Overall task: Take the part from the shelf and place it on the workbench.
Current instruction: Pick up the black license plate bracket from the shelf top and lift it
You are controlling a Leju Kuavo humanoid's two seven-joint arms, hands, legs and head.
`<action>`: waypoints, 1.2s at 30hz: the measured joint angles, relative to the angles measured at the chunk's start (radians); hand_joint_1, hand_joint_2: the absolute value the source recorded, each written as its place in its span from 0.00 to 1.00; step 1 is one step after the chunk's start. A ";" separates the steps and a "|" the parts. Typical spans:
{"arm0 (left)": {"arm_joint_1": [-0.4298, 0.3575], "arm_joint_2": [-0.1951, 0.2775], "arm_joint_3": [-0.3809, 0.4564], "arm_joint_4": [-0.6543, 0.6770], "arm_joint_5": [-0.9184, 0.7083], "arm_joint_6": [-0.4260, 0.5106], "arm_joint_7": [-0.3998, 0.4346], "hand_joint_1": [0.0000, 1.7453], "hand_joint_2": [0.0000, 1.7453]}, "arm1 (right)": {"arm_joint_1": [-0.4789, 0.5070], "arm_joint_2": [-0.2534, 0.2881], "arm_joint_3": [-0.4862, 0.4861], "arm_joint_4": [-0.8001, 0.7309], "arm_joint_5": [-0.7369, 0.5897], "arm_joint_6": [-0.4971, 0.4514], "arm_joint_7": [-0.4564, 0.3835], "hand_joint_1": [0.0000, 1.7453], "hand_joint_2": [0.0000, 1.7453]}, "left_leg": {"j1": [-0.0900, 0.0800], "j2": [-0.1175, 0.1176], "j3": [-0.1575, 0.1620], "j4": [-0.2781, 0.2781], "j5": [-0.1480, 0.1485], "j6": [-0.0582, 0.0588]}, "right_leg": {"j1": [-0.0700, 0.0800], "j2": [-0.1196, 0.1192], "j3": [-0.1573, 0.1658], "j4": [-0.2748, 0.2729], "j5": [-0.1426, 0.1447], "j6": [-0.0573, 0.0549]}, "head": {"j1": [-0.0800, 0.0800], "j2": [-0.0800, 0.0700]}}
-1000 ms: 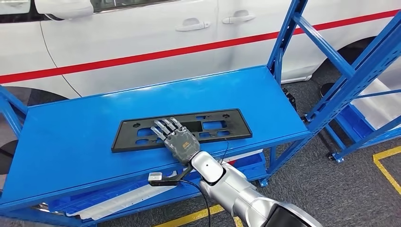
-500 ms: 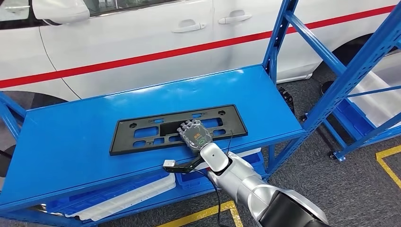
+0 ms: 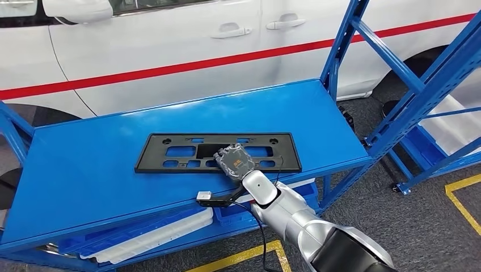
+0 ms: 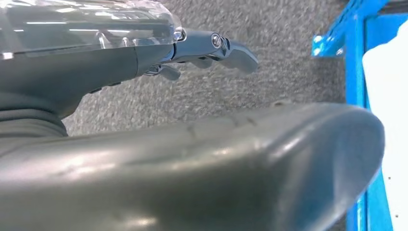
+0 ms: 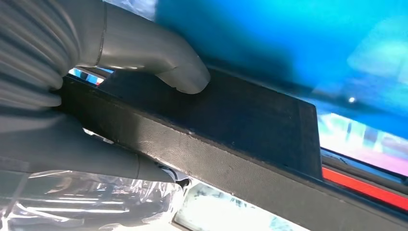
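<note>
Item: black part (image 3: pixel 215 153), a flat slotted frame lying centre-frame on the blue shelf (image 3: pixel 85 164). The right hand (image 3: pixel 235 161) clamps its near edge, thumb (image 5: pixel 159 62) under and fingers on top, likely to lift it clear. Left hand (image 4: pixel 211 50): open and empty.

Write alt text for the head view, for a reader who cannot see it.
The robot's right hand grips the near edge of a flat black part with cutouts, which lies on a blue shelf. A white car with a red stripe stands behind the shelf, and more blue racking rises on the right.
</note>
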 joint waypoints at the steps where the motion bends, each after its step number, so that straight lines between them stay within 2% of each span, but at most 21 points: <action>1: 0.000 0.001 0.000 0.000 0.000 0.000 -0.001 0.00 0.00 | 0.001 0.000 -0.002 0.000 0.000 0.000 0.000 1.00 1.00 | -0.001 0.000 -0.001 0.000 0.000 0.004 | -0.001 -0.001 -0.030 0.066 -0.034 0.002 | 0.000 0.000; 3: 0.000 0.002 0.000 0.000 0.000 0.000 -0.001 0.00 0.00 | 0.003 0.000 -0.005 0.001 0.000 -0.001 -0.001 1.00 1.00 | -0.003 0.001 -0.003 0.000 0.000 0.006 | -0.003 -0.001 -0.094 0.199 -0.085 0.004 | 0.000 0.000; 4: 0.000 0.002 0.000 0.000 0.000 0.000 -0.001 0.00 0.00 | 0.004 -0.001 -0.006 0.002 0.000 -0.002 -0.001 1.00 1.00 | -0.004 0.000 -0.002 0.000 0.000 0.006 | -0.003 -0.001 -0.107 0.225 -0.084 0.004 | 0.000 0.000; 5: 0.000 0.002 0.001 0.000 0.000 0.000 -0.001 0.00 0.00 | 0.004 -0.001 -0.007 0.002 -0.001 -0.002 -0.001 1.00 1.00 | -0.004 -0.001 -0.001 0.001 -0.001 0.006 | -0.003 -0.001 -0.101 0.210 -0.064 0.002 | 0.000 0.000; 7: 0.000 0.002 0.001 0.000 0.000 0.000 -0.001 0.00 0.00 | 0.002 -0.001 -0.008 0.002 -0.001 -0.003 -0.001 1.00 1.00 | -0.005 -0.003 0.004 0.001 -0.003 0.004 | 0.000 -0.001 -0.039 0.075 0.011 -0.009 | 0.000 0.000; 9: 0.000 0.001 0.001 0.000 0.000 -0.001 -0.001 0.00 0.00 | 0.000 0.000 -0.009 0.002 -0.001 -0.003 -0.001 1.00 1.00 | -0.010 -0.004 0.004 0.003 -0.006 -0.002 | 0.004 -0.001 0.017 -0.048 0.055 -0.019 | 0.000 0.000; 13: 0.000 0.002 0.001 0.000 0.000 -0.001 -0.001 0.00 0.00 | -0.002 0.001 -0.010 0.002 -0.001 -0.005 -0.001 1.00 1.00 | -0.011 -0.004 0.000 0.006 -0.013 -0.021 | 0.003 -0.001 0.030 -0.082 0.059 -0.028 | 0.000 0.000; 15: 0.000 0.004 0.001 0.000 0.000 -0.001 -0.002 0.00 0.00 | -0.003 0.002 -0.010 0.002 -0.001 -0.005 -0.001 1.00 1.00 | -0.010 -0.003 -0.021 0.060 -0.050 -0.029 | -0.003 -0.004 0.035 -0.092 0.064 -0.038 | 0.000 0.000; 17: 0.000 0.004 0.001 0.000 0.000 -0.001 -0.002 0.00 0.00 | -0.002 0.002 -0.010 0.002 -0.001 -0.005 -0.001 1.00 1.00 | -0.007 -0.003 -0.080 0.190 -0.116 -0.036 | -0.003 -0.006 0.035 -0.093 0.064 -0.041 | 0.000 0.000; 19: 0.002 0.005 0.001 0.000 -0.001 -0.001 -0.002 0.00 0.00 | 0.001 0.002 -0.010 0.003 -0.001 -0.005 -0.002 1.00 1.00 | -0.003 -0.003 -0.128 0.293 -0.147 -0.043 | -0.003 -0.006 0.035 -0.092 0.063 -0.042 | 0.000 0.000; 20: 0.002 0.005 0.002 0.000 -0.001 -0.001 -0.002 0.00 0.25 | 0.002 0.002 -0.010 0.003 -0.001 -0.005 -0.002 1.00 1.00 | -0.001 -0.002 -0.127 0.290 -0.132 -0.046 | -0.003 -0.006 0.035 -0.090 0.062 -0.041 | 0.000 0.000; 21: 0.002 0.006 0.002 0.000 0.000 -0.001 -0.002 0.00 0.50 | 0.002 0.002 -0.010 0.003 -0.001 -0.005 -0.002 1.00 1.00 | 0.002 -0.002 -0.106 0.245 -0.100 -0.048 | -0.004 -0.005 0.036 -0.088 0.061 -0.039 | 0.000 0.000; 23: 0.001 0.007 0.002 0.000 0.000 0.002 -0.001 0.00 1.00 | 0.001 0.001 -0.012 0.003 -0.006 -0.008 -0.009 1.00 1.00 | 0.005 -0.002 -0.038 0.101 -0.033 -0.050 | -0.004 -0.002 0.035 -0.080 0.056 -0.031 | 0.000 0.000; 25: 0.001 0.007 0.005 0.000 0.004 0.009 0.001 0.00 1.00 | 0.001 0.001 -0.020 0.003 -0.024 -0.020 -0.032 1.00 1.00 | 0.004 -0.003 -0.002 0.020 -0.012 -0.042 | -0.001 0.001 0.030 -0.073 0.053 -0.021 | 0.000 0.000; 28: 0.002 0.007 0.014 0.000 0.013 0.023 0.003 0.00 1.00 | 0.006 0.001 -0.044 -0.006 -0.087 -0.062 -0.103 1.00 1.00 | 0.001 -0.004 -0.003 0.013 -0.012 -0.021 | -0.002 0.003 0.025 -0.070 0.053 -0.007 | 0.000 0.000; 30: 0.001 0.008 0.021 0.000 0.019 0.024 0.006 0.00 1.00 | 0.011 0.000 -0.072 -0.030 -0.173 -0.090 -0.187 1.00 1.00 | 0.004 -0.002 -0.001 0.008 -0.007 -0.008 | -0.004 0.002 0.009 -0.032 0.024 0.002 | 0.000 0.000; 31: 0.000 0.008 0.025 0.000 0.023 0.019 0.006 0.00 1.00 | 0.016 -0.001 -0.090 -0.052 -0.238 -0.096 -0.247 1.00 1.00 | 0.004 -0.001 -0.001 0.006 -0.005 -0.003 | -0.005 0.001 -0.014 0.018 -0.005 0.005 | 0.000 0.000; 33: -0.001 0.010 0.036 0.000 0.044 -0.010 0.003 0.00 1.00 | 0.037 -0.010 -0.128 -0.119 -0.420 -0.067 -0.405 1.00 1.00 | 0.003 0.001 -0.001 0.006 -0.006 0.002 | -0.005 0.000 -0.079 0.155 -0.066 0.010 | 0.000 0.000; 34: -0.002 0.012 0.045 0.000 0.060 -0.036 0.000 0.00 1.00 | 0.054 -0.021 -0.147 -0.174 -0.549 -0.025 -0.505 1.00 1.00 | 0.002 0.001 0.001 0.007 -0.006 0.003 | -0.005 0.000 -0.104 0.209 -0.082 0.011 | 0.000 0.000; 35: -0.003 0.013 0.054 0.000 0.074 -0.067 -0.006 0.00 1.00 | 0.079 -0.033 -0.166 -0.243 -0.699 0.042 -0.601 1.00 1.00 | 0.002 0.000 0.004 0.007 -0.008 0.004 | -0.005 0.000 -0.114 0.229 -0.079 0.010 | 0.000 0.000; 36: -0.002 0.014 0.063 0.000 0.081 -0.100 -0.019 0.00 1.00 | 0.113 -0.044 -0.193 -0.349 -0.896 0.153 -0.682 1.00 1.00 | 0.002 -0.001 0.008 0.007 -0.009 0.004 | -0.005 0.000 -0.103 0.207 -0.058 0.008 | 0.000 0.000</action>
